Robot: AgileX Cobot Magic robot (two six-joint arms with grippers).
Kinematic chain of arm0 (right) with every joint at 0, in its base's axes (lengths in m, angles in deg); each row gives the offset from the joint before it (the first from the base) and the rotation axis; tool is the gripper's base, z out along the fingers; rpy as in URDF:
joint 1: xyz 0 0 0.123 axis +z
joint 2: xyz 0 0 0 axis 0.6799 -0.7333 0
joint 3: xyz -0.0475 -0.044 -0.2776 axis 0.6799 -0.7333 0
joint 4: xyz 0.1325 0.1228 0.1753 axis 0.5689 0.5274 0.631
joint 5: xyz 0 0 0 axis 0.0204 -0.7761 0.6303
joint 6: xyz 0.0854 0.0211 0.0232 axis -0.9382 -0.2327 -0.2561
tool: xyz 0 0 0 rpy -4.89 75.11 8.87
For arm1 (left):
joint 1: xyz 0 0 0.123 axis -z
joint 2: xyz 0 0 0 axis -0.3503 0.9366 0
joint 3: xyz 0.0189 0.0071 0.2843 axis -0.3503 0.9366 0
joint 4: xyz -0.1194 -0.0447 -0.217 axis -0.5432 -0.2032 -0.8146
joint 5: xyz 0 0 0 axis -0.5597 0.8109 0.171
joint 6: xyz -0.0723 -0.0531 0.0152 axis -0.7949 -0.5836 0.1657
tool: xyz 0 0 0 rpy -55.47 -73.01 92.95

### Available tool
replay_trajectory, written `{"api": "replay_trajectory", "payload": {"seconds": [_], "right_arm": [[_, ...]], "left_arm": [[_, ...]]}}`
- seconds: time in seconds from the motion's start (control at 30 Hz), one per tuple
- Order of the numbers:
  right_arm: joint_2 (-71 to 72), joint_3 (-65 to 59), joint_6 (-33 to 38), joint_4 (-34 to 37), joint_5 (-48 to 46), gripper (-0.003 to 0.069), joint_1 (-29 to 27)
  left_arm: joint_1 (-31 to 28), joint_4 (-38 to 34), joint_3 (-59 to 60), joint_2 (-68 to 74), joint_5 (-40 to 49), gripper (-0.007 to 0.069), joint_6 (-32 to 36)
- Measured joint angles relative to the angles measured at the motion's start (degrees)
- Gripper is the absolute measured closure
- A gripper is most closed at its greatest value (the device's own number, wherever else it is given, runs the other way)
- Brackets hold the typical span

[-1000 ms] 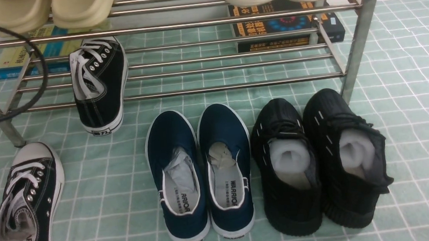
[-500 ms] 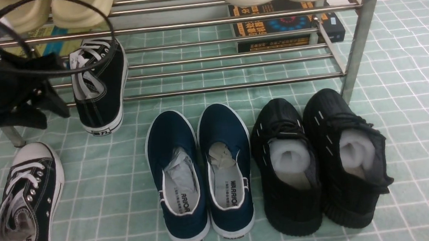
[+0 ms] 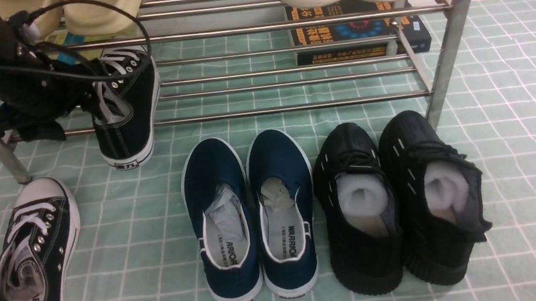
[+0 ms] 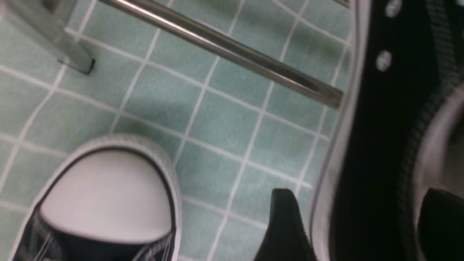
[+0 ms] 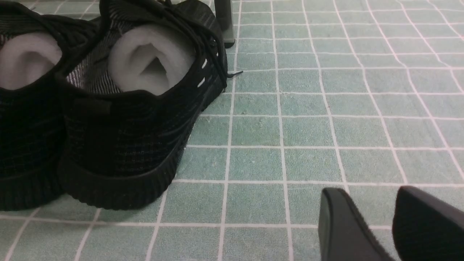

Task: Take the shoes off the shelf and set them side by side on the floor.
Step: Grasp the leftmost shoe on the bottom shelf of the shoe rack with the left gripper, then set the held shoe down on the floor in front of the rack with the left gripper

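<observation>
One black canvas sneaker [image 3: 129, 119] on the shelf [image 3: 293, 107] — between the left gripper's [image 4: 348, 221] parted fingers (nothing clenched).

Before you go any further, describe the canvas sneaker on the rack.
The canvas sneaker is black, with white laces, metal eyelets, pale lining and a white sole edge bearing a heel label. It sits upright across the chrome rack's lower bars, opening up, heel jutting out over the floor towards the robot. The left gripper is right at it, one finger over its opening; contact is unclear.
</observation>
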Motion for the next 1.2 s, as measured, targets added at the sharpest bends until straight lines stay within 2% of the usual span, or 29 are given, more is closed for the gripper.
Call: {"api": "replay_trajectory", "payload": {"seconds": [0.13, 0.23, 0.3, 0.37, 0.4, 0.43, 0.47, 0.57, 1.1, 1.2], "right_arm": [[0.0, 0.0, 0.0, 0.0, 0.0, 0.042, 0.0], [0.0, 0.0, 0.0, 0.0, 0.0, 0.042, 0.0], [0.0, 0.0, 0.0, 0.0, 0.0, 0.042, 0.0], [0.0, 0.0, 0.0, 0.0, 0.0, 0.042, 0.0], [0.0, 0.0, 0.0, 0.0, 0.0, 0.042, 0.0], [0.0, 0.0, 0.0, 0.0, 0.0, 0.042, 0.0], [0.0, 0.0, 0.0, 0.0, 0.0, 0.042, 0.0], [0.0, 0.0, 0.0, 0.0, 0.0, 0.042, 0.0], [0.0, 0.0, 0.0, 0.0, 0.0, 0.042, 0.0], [0.0, 0.0, 0.0, 0.0, 0.0, 0.042, 0.0]], "left_arm": [[0.0, 0.1, 0.0, 2.4, -2.2, 0.0163, -0.1], [0.0, 0.2, 0.0, 3.9, -3.6, 0.0209, -0.2], [0.0, 0.0, 0.0, 4.3, -3.9, 0.0274, -0.2], [0.0, -0.3, -0.1, 4.3, -3.9, 0.0375, -0.2], [0.0, -0.4, -0.1, 4.3, -3.9, 0.0386, -0.2], [0.0, -0.7, -0.2, 4.3, -3.4, 0.0483, -0.2], [0.0, -0.7, -0.2, 4.2, -3.1, 0.0529, -0.1], [0.0, -1.4, -0.2, 3.0, -0.7, 0.0599, 0.1], [0.6, 1.6, 0.2, -16.3, 26.5, 0.061, 4.0], [2.1, 1.6, 2.0, -17.7, 27.8, 0.061, 4.3]]}}
